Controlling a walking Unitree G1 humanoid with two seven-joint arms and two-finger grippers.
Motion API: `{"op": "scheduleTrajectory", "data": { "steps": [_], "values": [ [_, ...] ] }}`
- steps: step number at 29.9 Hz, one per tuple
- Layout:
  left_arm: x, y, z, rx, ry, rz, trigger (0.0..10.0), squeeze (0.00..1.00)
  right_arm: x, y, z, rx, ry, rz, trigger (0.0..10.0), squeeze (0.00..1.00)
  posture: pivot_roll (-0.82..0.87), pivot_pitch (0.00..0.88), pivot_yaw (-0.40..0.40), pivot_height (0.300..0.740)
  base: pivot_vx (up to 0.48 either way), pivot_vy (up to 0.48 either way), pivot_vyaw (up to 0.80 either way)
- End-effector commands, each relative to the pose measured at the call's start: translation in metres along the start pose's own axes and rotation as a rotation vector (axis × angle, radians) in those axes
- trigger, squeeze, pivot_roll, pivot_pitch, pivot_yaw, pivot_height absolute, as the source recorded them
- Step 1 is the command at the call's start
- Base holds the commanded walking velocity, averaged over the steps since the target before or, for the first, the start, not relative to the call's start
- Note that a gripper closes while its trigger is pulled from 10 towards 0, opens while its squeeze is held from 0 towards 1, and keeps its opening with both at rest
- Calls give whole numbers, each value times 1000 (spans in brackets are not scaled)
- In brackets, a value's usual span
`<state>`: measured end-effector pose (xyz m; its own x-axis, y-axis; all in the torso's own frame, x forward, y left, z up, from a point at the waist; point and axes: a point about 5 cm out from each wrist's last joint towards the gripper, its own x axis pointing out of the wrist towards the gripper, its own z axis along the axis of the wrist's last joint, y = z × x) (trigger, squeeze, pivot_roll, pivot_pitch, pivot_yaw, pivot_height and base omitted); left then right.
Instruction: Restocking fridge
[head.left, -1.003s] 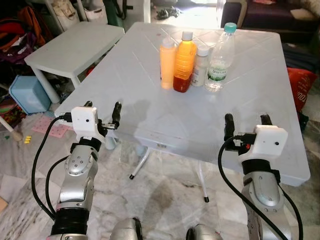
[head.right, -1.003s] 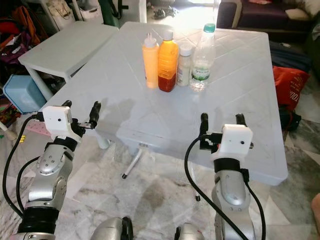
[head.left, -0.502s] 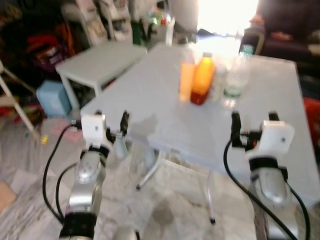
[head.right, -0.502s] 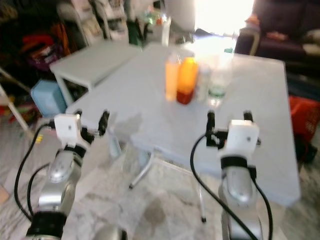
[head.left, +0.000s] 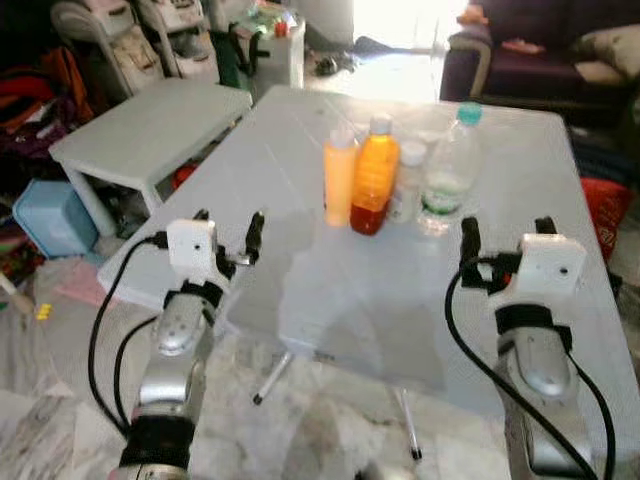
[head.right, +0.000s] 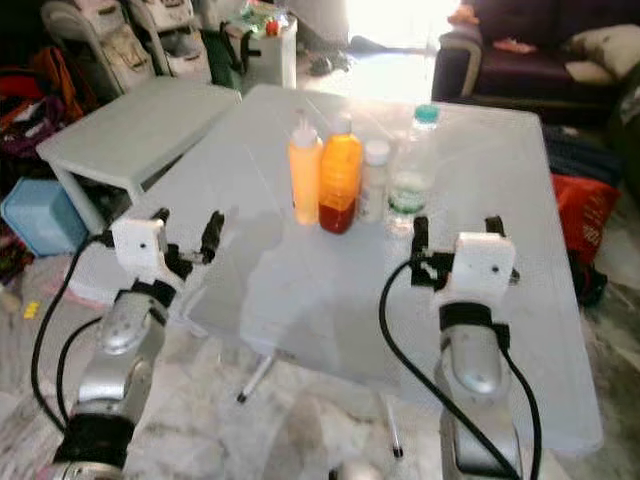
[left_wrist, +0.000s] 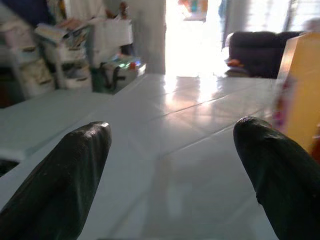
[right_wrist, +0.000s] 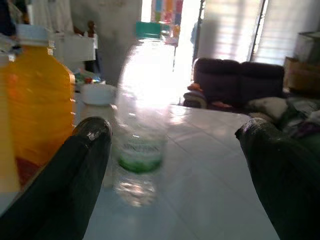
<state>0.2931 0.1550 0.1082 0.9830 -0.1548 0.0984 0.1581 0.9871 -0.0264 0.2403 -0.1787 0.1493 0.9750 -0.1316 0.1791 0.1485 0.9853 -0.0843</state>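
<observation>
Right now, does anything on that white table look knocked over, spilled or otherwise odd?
Nothing stands out. The four bottles, the squeeze bottle, the orange juice bottle, the small white bottle and the water bottle, stand upright in a close row on the white table, with no spill.

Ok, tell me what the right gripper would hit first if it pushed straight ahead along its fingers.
Most likely the clear plastic water bottle with the green cap: it stands between the open fingers of the right gripper, toward the left one. Depth is uncertain, and the gripper could pass just to the bottle's right over the white table.
</observation>
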Motion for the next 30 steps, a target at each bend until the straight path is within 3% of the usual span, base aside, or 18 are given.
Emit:
{"op": "scheduleTrajectory", "data": {
  "steps": [1, 7, 21, 30],
  "values": [
    [-2, 6, -2, -3, 10, 14, 10000, 0, 0, 4, 3, 5, -16, 7, 10000, 0, -106, 4, 34, 740, 0, 0, 0],
    [-2, 6, -1, -2, 12, 4, 10000, 0, 3, 4, 6, 12, -23, 15, 10000, 0, -105, 15, 42, 740, 0, 0, 0],
    [-11, 2, 2, 17, 40, -63, 10000, 0, 76, -43, 37, -52, -75, 17, 10000, 0, -62, 117, 78, 740, 0, 0, 0],
    [-9, 2, 7, 17, 35, -53, 10000, 0, 90, -34, 47, -87, -90, 110, 10000, 0, -55, 112, 78, 740, 0, 0, 0]
  ]
}}
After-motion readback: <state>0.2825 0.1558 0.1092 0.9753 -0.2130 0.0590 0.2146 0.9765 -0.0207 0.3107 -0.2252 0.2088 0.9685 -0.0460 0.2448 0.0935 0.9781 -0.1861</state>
